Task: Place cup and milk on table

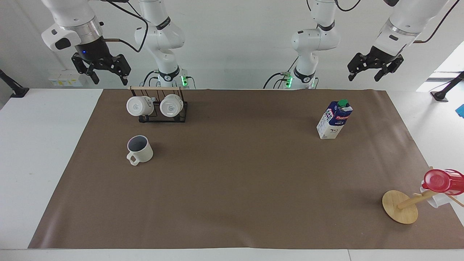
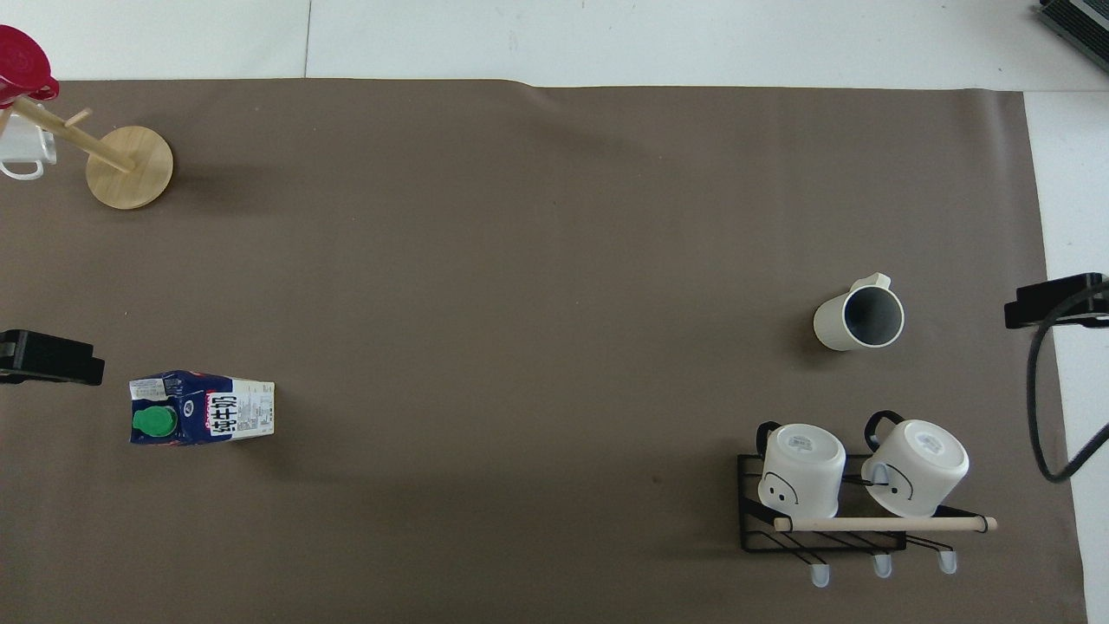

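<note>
The cup stands upright on the brown paper of the table toward the right arm's end, its handle turned away from the robots; it also shows in the overhead view. The milk stands upright on the paper toward the left arm's end, green cap on top. My right gripper hangs open and empty, raised over the table's edge beside the cup. My left gripper hangs open and empty, raised over the paper beside the milk.
A black wire rack holding two white mugs on their sides stands nearer to the robots than the cup. A wooden mug tree with a red cup stands at the left arm's end, farther from the robots than the milk.
</note>
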